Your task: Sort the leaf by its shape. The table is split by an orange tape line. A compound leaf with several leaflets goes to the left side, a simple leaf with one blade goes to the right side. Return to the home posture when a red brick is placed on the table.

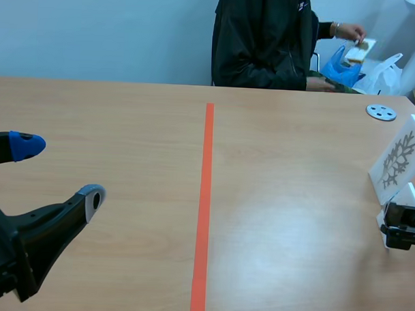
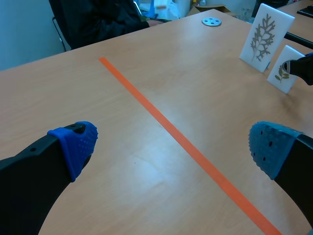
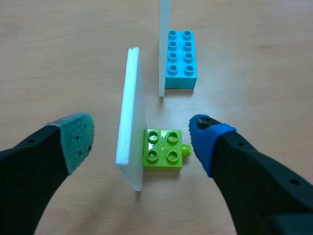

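Note:
Two white leaf cards stand at the far right of the table. The larger card [image 1: 397, 162] [image 2: 265, 36] shows a branching, many-lobed leaf and stands against a blue brick [image 3: 181, 58]. The smaller card [image 2: 285, 68] [image 3: 131, 122] stands edge-on against a green brick [image 3: 163, 149]. My right gripper [image 1: 403, 227] [image 3: 142, 139] is open, with one finger on each side of the smaller card and its green brick, touching neither. My left gripper [image 1: 60, 171] [image 2: 173, 147] hangs open over the left half of the table with nothing between its fingers.
An orange tape line [image 1: 204, 210] [image 2: 186, 142] splits the table. A grey-blue disc [image 1: 381, 112] [image 2: 211, 21] lies at the far right. A person in a dark jacket [image 1: 266, 41] sits across the table, with blue and white bags [image 1: 347, 65] nearby.

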### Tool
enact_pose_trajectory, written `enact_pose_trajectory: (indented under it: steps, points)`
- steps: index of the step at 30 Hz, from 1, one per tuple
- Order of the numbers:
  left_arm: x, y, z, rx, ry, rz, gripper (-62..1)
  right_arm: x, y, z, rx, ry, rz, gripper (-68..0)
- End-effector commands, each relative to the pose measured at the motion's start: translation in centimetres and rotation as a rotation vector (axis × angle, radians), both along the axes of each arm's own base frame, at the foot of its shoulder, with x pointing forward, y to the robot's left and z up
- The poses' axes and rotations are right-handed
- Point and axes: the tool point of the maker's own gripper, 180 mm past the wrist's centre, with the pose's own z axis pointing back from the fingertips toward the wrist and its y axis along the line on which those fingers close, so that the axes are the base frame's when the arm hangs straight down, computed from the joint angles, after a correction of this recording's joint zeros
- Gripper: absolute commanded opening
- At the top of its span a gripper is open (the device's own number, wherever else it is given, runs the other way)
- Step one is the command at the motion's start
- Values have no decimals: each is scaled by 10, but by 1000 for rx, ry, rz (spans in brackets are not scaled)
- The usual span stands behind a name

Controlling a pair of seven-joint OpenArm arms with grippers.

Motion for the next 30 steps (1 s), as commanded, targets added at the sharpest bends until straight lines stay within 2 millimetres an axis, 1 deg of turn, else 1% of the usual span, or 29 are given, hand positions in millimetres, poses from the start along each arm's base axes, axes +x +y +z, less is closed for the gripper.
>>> enact_pose_trajectory:
  steps: [1, 4, 6, 8, 11, 15, 24, 28, 30]
  points:
    - [0, -3, 8, -25, -22, -5, 14, 9, -14, 32, -48, -78, 18, -187]
    - [0, -3, 8, -25, -22, -5, 14, 10, -15, 51, -48, -124, 55, -58]
    - [0, -3, 8, -25, -22, -5, 14, 10, -12, 65, -37, -155, 93, 1]
    - [0, -3, 8, -25, -22, -5, 14, 7, -5, 78, -26, -174, 145, 4]
    - [0, -3, 8, -24, -22, -5, 14, 2, 9, 92, -27, -172, 206, 4]
    - [0, -3, 8, -24, -22, -5, 14, -7, 38, 109, -19, -167, 310, 4]
    - [0, -3, 7, -24, -21, -5, 14, -26, 90, 149, -60, -159, 458, 4]
    - [0, -3, 7, -22, -19, -5, 14, -31, 112, 160, -66, -163, 517, 4]
    - [0, -3, 7, -21, -19, -5, 14, -32, 122, 161, -60, -160, 543, 4]
